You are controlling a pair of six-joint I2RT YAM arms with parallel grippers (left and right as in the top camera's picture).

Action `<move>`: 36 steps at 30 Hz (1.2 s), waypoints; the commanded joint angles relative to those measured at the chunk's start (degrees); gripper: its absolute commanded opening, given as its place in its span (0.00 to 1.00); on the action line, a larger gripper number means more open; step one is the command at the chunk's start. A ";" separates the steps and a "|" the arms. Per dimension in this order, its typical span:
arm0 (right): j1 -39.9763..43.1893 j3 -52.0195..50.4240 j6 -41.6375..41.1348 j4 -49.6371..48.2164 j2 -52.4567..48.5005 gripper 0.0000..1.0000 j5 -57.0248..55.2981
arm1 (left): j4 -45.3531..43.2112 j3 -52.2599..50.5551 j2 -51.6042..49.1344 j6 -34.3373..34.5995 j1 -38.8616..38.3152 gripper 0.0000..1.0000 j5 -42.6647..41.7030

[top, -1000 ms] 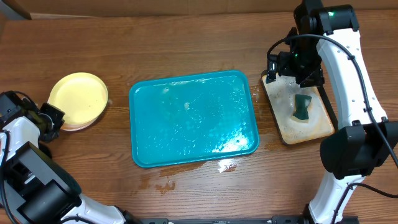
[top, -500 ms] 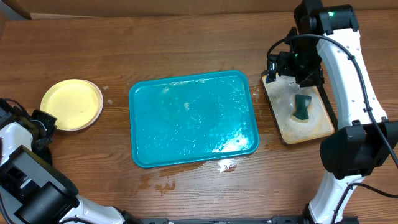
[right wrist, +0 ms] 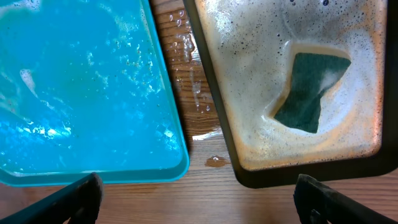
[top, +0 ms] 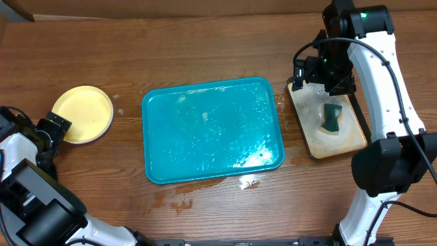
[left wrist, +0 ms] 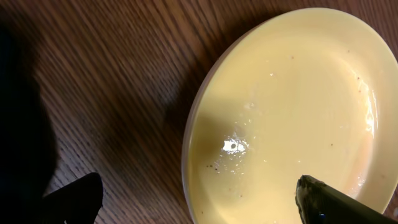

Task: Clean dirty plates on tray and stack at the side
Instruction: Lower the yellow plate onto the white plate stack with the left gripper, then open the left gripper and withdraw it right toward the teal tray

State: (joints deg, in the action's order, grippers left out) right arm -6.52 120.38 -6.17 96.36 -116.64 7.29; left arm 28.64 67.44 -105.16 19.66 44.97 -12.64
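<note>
Table: brown wood-grain table [top: 205,48] carrying everything listed below.

Tray: large turquoise-blue rectangular plastic tray [top: 212,130] with a raised rim, mid-table and the landmark for all places here. It is wet and sudsy and no plate lies on it, so the washing looks finished.

Soapy tray: smaller black-rimmed soapy tray [top: 341,140] of brown foam, just right of the tray and not touching it.

Plate: round shallow pale yellow-green plate [top: 83,113], left of the tray and clear of it, flat on the wood. It is glossy with a few tiny dark specks. Whether other plates lie under it cannot be told.

Left gripper: left gripper [top: 54,128] at the plate's side farthest from the tray. Its fingers are spread wide and pinch nothing, and one tip hangs over the plate's rim.

Step, as judged: drawing clear of the plate set aside. Rise straight up before swinging away and keep the fingers apart, so the overhanging tip does not drag the rim.

Right gripper: right gripper [right wrist: 202,200] over the soapy tray, right of the tray, fingers spread and empty.

Sponge: dark green sponge [top: 332,117] lying in the foam, touched by nothing.

Water: spilt water [top: 249,182] on the wood at the tray's near right corner, far from the left arm. Only the plate's own rim stands in the way.
</note>
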 commanded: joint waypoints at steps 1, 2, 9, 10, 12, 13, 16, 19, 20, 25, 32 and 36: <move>-0.22 1.20 0.26 -0.50 1.40 1.00 0.52 | -0.20 0.22 -0.46 -0.92 -0.70 1.00 -3.93; -0.22 1.20 0.26 -0.68 1.40 1.00 0.52 | -0.15 0.22 -0.46 -0.90 -0.85 1.00 -4.59; -0.22 1.22 0.66 -0.90 1.46 1.00 0.28 | 1.14 0.22 2.01 -2.89 -5.44 1.00 -5.22; -0.22 1.25 0.81 -0.90 1.57 1.00 0.28 | 1.27 0.22 2.89 -3.10 -6.67 1.00 -5.16; -0.22 1.33 1.90 -0.90 1.68 1.00 0.17 | 1.31 0.22 4.83 -4.09 -8.90 1.00 -5.16; -0.22 1.44 1.95 -0.90 1.68 1.00 0.02 | 1.33 0.22 6.23 -4.68 -10.32 1.00 -5.07; -0.22 2.10 1.97 -0.90 1.68 1.00 -0.28 | 1.53 0.22 10.62 -6.01 -13.90 1.00 -4.76; -0.22 2.86 2.01 -1.11 1.81 1.00 -0.33 | 2.75 0.22 16.17 -6.93 -17.86 1.00 -4.70; -0.22 3.15 2.01 -1.11 1.90 1.00 -0.33 | 3.37 0.22 18.21 -6.97 -19.39 1.00 -4.26; -0.22 3.50 2.16 -1.53 2.16 1.00 -0.33 | 6.95 0.22 26.38 -7.13 -26.14 1.00 -0.72; -0.22 3.50 2.16 -3.52 2.21 1.00 -0.79 | 11.58 0.22 36.26 -19.02 -33.59 1.00 -0.94; -0.22 3.50 2.16 -4.22 2.21 1.00 -0.79 | 14.43 0.22 41.77 -24.83 -37.75 1.00 -0.92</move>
State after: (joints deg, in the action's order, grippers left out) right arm -6.52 122.15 -4.43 92.47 -116.62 7.03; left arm 42.37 67.42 -67.35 2.37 9.39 -14.20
